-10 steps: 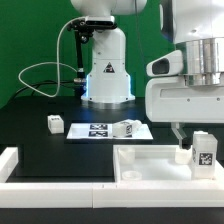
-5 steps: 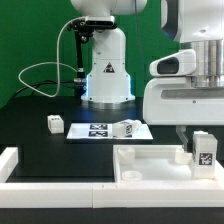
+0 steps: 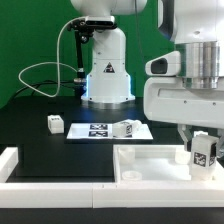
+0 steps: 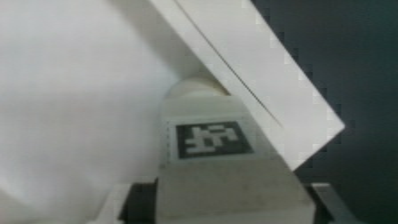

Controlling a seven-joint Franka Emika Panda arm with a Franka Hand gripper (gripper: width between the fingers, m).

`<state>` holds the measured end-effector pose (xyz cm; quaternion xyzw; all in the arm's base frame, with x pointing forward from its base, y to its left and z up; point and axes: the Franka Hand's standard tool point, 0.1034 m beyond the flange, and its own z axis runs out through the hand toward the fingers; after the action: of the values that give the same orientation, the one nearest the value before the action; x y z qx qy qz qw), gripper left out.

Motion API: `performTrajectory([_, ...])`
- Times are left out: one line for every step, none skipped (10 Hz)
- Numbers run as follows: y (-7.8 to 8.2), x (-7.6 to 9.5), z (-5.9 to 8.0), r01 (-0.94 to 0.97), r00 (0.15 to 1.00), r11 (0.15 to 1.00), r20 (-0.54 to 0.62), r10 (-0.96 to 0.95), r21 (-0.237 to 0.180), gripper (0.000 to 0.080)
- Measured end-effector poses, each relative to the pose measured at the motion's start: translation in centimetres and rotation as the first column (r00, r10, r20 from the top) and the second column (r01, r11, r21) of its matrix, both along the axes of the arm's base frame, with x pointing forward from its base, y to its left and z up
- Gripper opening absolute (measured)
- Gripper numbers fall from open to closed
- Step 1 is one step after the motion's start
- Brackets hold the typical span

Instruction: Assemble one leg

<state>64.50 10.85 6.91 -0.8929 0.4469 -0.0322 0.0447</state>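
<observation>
My gripper (image 3: 202, 150) is at the exterior view's right, shut on a small white leg (image 3: 204, 152) with a marker tag on its face. It holds the leg slightly tilted over the right corner of the large white rimmed panel (image 3: 140, 160). In the wrist view the leg (image 4: 217, 140) fills the middle between my fingers (image 4: 324, 204), with the panel's rim (image 4: 249, 70) running diagonally behind it. A short corner socket of the panel is just beside the held leg.
A loose leg (image 3: 54, 123) lies on the black table at the left. Another leg (image 3: 127, 128) lies on the marker board (image 3: 95, 130). A white rail (image 3: 12, 160) borders the front left. The robot base (image 3: 106, 60) and its cable stand behind.
The wrist has turned a little, and the held leg now sits slightly tilted over the panel corner. The other parts have not moved.
</observation>
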Motion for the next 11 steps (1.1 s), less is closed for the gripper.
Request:
performTrajectory([0.34, -0.25, -0.06, 0.203, 0.979, 0.979, -0.025, -0.203, 0.021, 0.0292])
performTrajectory([0.65, -0.32, -0.03, 0.391, 0.92, 0.92, -0.04, -0.39, 0.032, 0.0292])
performTrajectory([0.76, -0.29, -0.03, 0.519, 0.854, 0.853, -0.055, -0.517, 0.05, 0.0291])
performTrajectory([0.79, -0.22, -0.04, 0.625, 0.78, 0.777, -0.068, -0.622, 0.07, 0.0291])
performTrajectory([0.77, -0.2, -0.05, 0.681, 0.732, 0.728, -0.074, -0.677, 0.079, 0.0291])
performTrajectory([0.73, -0.21, -0.06, 0.687, 0.727, 0.723, -0.075, -0.683, 0.079, 0.0291])
performTrajectory([0.72, -0.22, -0.09, 0.642, 0.766, 0.763, -0.067, -0.639, 0.076, 0.0291])
performTrajectory([0.73, -0.21, -0.05, 0.497, 0.868, 0.865, -0.041, -0.496, 0.063, 0.0434])
performTrajectory([0.79, -0.18, -0.04, 0.295, 0.955, 0.954, -0.016, -0.295, 0.049, 0.0565])
performTrajectory([0.74, -0.24, -0.05, 0.085, 0.996, 0.996, 0.0, -0.085, 0.031, 0.0631])
performTrajectory([0.56, -0.24, -0.18, 0.049, 0.999, 0.998, 0.021, -0.049, 0.028, 0.0631])
